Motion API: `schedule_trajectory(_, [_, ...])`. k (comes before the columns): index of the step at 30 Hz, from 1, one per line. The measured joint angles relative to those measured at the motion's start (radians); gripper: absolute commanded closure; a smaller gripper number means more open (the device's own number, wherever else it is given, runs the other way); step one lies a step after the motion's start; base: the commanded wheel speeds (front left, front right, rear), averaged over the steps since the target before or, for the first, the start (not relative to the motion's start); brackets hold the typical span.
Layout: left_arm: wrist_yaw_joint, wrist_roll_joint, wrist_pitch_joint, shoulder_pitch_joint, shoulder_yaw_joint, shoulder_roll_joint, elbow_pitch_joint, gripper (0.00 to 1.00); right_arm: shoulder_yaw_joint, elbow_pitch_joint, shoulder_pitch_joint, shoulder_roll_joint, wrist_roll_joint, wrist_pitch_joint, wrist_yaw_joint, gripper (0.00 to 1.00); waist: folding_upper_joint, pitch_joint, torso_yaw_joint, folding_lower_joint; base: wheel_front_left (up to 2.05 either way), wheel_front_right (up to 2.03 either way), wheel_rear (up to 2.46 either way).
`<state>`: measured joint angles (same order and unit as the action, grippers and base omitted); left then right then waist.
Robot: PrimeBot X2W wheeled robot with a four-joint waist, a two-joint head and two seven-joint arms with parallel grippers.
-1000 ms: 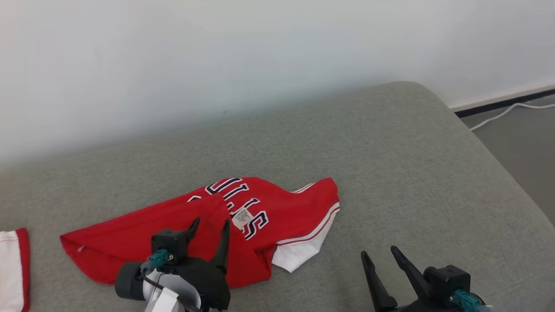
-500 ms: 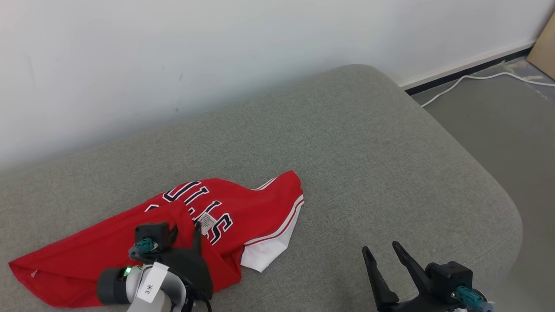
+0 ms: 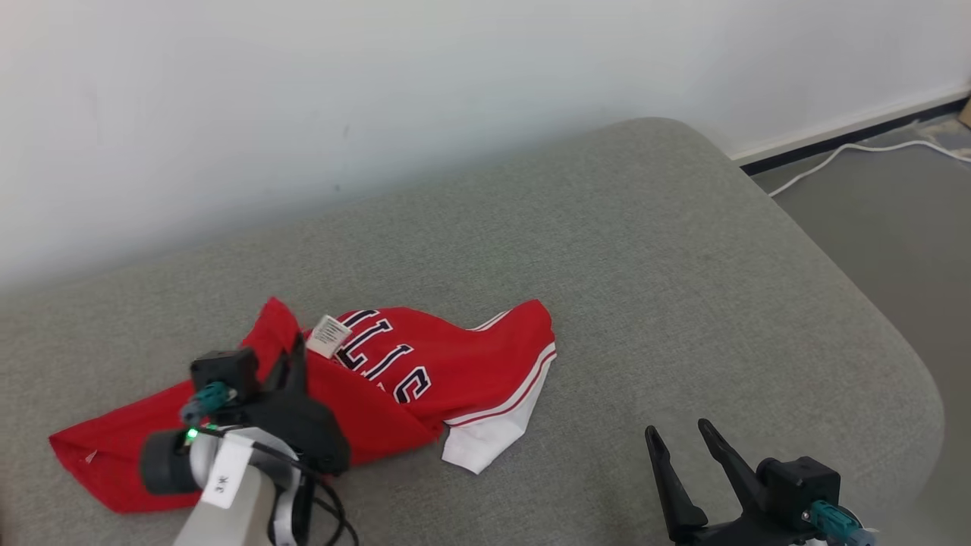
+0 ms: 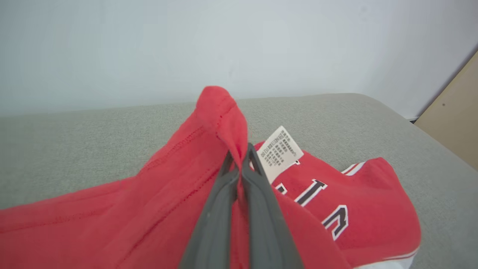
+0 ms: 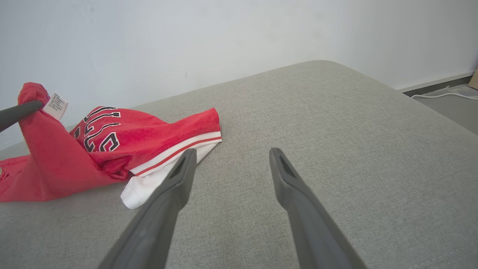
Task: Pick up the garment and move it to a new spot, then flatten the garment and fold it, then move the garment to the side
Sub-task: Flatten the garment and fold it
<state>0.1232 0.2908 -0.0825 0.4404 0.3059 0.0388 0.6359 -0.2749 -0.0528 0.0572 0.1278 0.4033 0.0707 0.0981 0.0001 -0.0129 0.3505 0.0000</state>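
The left gripper [image 3: 294, 350], open a second ago, now clamps a raised fold of the red garment [image 3: 447, 364], which lies left of centre on the grey cushion [image 3: 607, 250]. The right gripper [image 3: 675, 434] stays open at near right, clear of it

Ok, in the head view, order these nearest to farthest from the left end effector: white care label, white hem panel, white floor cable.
1. White care label, beside the left end effector.
2. White hem panel, lower right on the red jersey.
3. White floor cable, far right.
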Motion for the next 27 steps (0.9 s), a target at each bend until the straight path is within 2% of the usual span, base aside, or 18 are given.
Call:
schedule_trajectory(5, [0.000,0.034,-0.039,-0.027,-0.085,0.045,-0.026,1.00,0.010,0.000,0.014,0.000,0.000,0.003,0.000,0.00,0.0000,0.009,-0.031,0.0000,0.00,0.00,0.00])
schedule_trajectory(10, [0.001,0.039,-0.067,-0.126,-0.188,0.085,-0.034,1.00,0.015,0.000,0.028,0.001,0.001,0.009,0.005,0.00,-0.0001,0.020,-0.075,0.0000,0.00,0.00,0.00])
schedule_trajectory(20, [0.001,0.039,-0.085,-0.218,-0.280,0.079,-0.008,1.00,0.000,0.003,0.034,0.000,0.001,0.009,0.004,0.00,-0.0001,0.030,-0.135,0.0000,0.00,0.00,0.00])
schedule_trajectory(27, [0.001,0.038,-0.086,-0.271,-0.304,0.053,0.014,1.00,-0.008,0.002,0.034,-0.001,0.001,0.007,0.004,0.00,0.0000,0.032,-0.141,0.0000,0.00,0.00,0.00])
